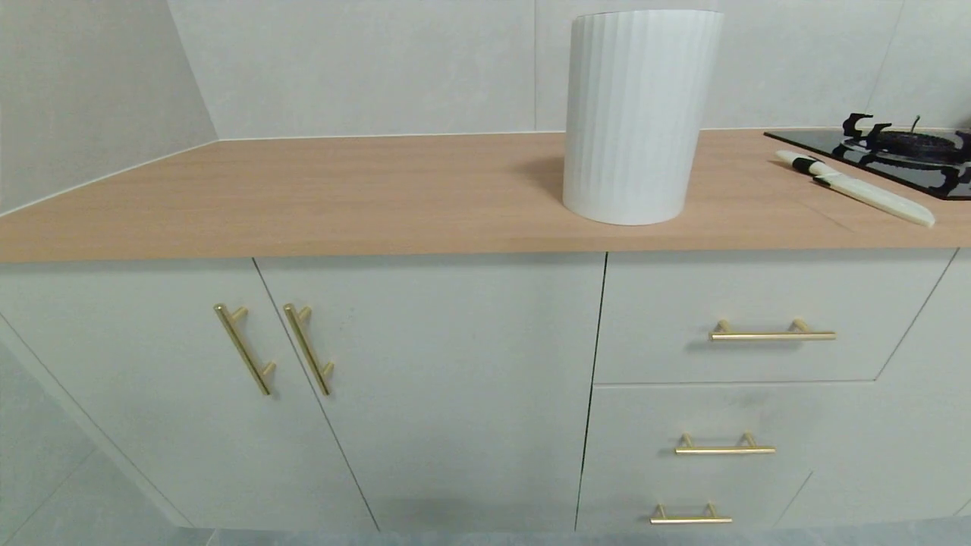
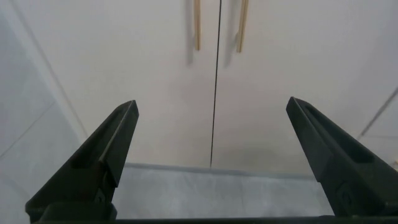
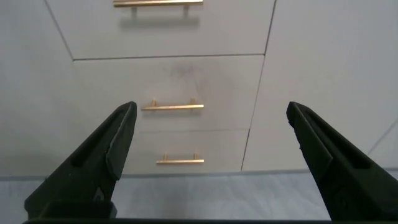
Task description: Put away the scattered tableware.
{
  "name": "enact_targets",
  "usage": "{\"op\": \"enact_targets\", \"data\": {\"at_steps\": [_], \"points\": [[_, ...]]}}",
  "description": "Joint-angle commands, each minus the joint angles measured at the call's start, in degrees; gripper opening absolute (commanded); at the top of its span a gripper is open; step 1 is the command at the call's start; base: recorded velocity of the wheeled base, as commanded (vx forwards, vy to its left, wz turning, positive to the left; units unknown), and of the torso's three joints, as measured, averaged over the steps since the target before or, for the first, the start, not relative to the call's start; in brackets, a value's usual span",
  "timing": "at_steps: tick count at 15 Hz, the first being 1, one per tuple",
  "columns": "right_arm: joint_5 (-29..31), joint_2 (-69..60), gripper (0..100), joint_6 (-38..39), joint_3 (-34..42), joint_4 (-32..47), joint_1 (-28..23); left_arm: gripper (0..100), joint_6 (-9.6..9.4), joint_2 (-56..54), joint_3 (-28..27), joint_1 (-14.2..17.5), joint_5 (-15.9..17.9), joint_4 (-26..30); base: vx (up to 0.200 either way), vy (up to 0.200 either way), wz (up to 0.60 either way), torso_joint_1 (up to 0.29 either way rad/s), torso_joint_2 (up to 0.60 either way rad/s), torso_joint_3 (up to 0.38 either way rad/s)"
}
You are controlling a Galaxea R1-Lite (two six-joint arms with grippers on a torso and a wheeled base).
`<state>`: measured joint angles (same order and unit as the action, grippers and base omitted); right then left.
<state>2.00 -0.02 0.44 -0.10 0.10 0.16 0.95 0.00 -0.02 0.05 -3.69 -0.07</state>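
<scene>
Knife (image 1: 853,187), with a smooth white blade and a white handle with a black band, lies flat on the wood-grain countertop (image 1: 341,197), its handle end at the edge of the glossy black gas hob (image 1: 903,148). Well apart from it stands a tall white ribbed cylindrical holder (image 1: 637,114). Below, the left gripper (image 2: 211,107) has its dark wedge-shaped jaws spread wide before matte cabinet doors (image 2: 280,93) with slim brass bar handles (image 2: 242,25). The right gripper (image 3: 211,109), equally spread, faces the drawers (image 3: 168,81).
</scene>
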Motion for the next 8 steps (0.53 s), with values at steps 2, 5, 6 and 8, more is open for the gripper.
{"op": "enact_targets", "data": {"at_steps": [2, 5, 6, 8], "points": [[0.0, 0.1, 100, 0.0, 0.0, 0.0, 0.0, 100, 0.02, 0.0, 0.0, 0.0, -0.1, 0.0, 0.2, 0.0, 0.0, -0.005, 0.0, 0.005], [0.0, 0.1, 100, 0.0, 0.0, 0.0, 0.0, 100, 0.02, 0.0, 0.0, 0.0, 0.0, 0.0, 0.067, 0.0, 0.0, -0.002, 0.0, 0.001], [0.0, 0.1, 100, 0.0, 0.0, 0.0, 0.0, 100, 0.02, 0.0, 0.0, 0.0, -0.1, 0.0, 0.0, 0.0, 0.0, 0.0, 0.0, 0.0], [0.0, 0.1, 100, 0.0, 0.0, 0.0, 0.0, 100, 0.02, 0.0, 0.0, 0.0, 0.0, 0.0, 0.0, 0.0, 0.0, 0.0, 0.0, 0.0]]}}
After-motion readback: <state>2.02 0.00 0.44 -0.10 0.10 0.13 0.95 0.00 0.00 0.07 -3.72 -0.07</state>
